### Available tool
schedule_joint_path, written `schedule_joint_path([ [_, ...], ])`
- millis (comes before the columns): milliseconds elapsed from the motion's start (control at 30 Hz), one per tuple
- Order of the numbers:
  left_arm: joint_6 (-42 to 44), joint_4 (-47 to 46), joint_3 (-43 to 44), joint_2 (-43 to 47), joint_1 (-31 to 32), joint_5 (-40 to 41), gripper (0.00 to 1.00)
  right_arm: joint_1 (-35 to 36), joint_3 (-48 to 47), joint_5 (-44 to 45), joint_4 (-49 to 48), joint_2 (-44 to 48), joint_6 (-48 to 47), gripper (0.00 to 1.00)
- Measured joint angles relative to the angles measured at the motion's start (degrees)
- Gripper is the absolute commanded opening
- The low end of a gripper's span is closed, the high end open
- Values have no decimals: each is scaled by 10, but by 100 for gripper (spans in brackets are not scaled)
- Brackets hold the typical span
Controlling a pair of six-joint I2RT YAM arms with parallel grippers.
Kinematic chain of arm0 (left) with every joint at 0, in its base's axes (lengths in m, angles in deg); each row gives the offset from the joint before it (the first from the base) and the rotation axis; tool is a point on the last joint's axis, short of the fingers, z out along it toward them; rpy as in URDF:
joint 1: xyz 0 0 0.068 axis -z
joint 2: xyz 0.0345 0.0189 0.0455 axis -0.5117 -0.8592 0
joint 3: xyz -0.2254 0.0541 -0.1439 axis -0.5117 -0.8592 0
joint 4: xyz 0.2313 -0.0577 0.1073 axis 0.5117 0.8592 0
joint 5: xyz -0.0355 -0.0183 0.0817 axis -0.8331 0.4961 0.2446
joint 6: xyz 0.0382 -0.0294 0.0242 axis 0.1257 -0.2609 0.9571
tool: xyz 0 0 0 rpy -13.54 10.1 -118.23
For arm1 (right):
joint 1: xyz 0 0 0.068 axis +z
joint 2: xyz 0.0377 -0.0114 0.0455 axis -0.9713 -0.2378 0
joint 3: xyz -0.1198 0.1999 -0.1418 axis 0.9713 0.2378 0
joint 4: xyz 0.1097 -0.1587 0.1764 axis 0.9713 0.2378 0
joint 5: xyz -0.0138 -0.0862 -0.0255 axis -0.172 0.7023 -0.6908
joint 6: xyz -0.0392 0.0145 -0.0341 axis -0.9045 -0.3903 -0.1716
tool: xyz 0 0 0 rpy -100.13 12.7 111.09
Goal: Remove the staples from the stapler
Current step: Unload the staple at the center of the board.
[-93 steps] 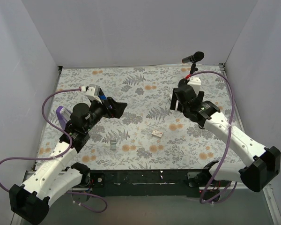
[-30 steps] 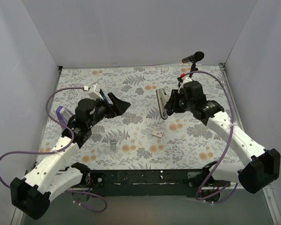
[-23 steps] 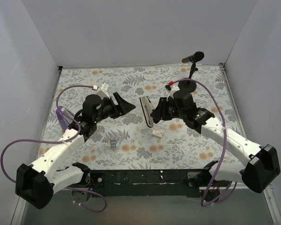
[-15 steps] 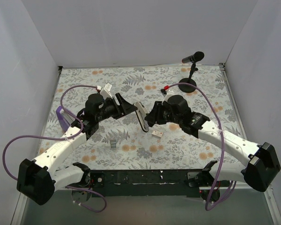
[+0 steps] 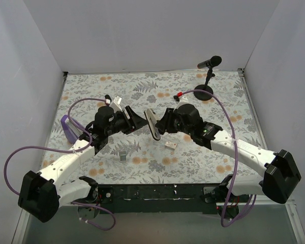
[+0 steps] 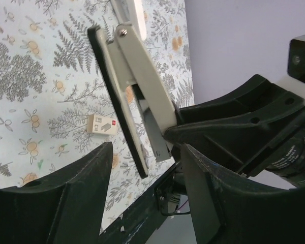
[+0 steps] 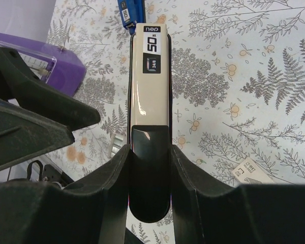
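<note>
My right gripper (image 5: 161,124) (image 7: 150,152) is shut on the black front end of the stapler (image 5: 152,123) (image 7: 150,76), a long cream-and-black one held above the table's middle. In the left wrist view the stapler (image 6: 123,86) hangs spread open, its dark base strip apart from the silvery channel. My left gripper (image 5: 138,121) (image 6: 147,147) faces it from the left, open. The base's tip sits in the gap between its fingers, touching neither. A short silvery strip of staples (image 5: 123,156) (image 7: 115,146) lies on the table below.
A small cream box (image 5: 170,145) (image 6: 102,123) lies on the floral mat under the stapler. A purple block (image 5: 66,127) (image 7: 40,58) sits at the left edge. A blue object (image 7: 128,14) lies beyond the stapler's rear end. A microphone stand (image 5: 207,76) is at the back right.
Both arms have swung in toward the middle. The right one carried the stapler leftward, and the left gripper came up to it with its jaws narrowed.
</note>
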Motion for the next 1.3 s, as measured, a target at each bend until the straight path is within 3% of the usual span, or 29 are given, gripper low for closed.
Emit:
schedule_joint_path([
  [267,-44,-25,-48,-9,0,-6,49,1,1,11,-18,-5,1,1],
  [500,-65,-72,-48,-57,2,-16,54,2,4,15,-31,-5,-2,1],
  [800,-80,-112,-48,-106,21,-27,47,2,17,14,-37,-10,-2,1],
  [933,-94,-125,-48,-124,30,-38,24,2,18,13,-42,-21,-2,1],
  [1067,-104,-124,-48,-126,35,-41,16,2,18,14,-46,-34,-1,1],
  [1167,-109,-123,-48,-127,34,-39,0,2,18,13,-50,-35,-2,1],
  [1300,-122,-129,-48,-131,30,-40,0,1,18,12,-50,-35,-2,1],
])
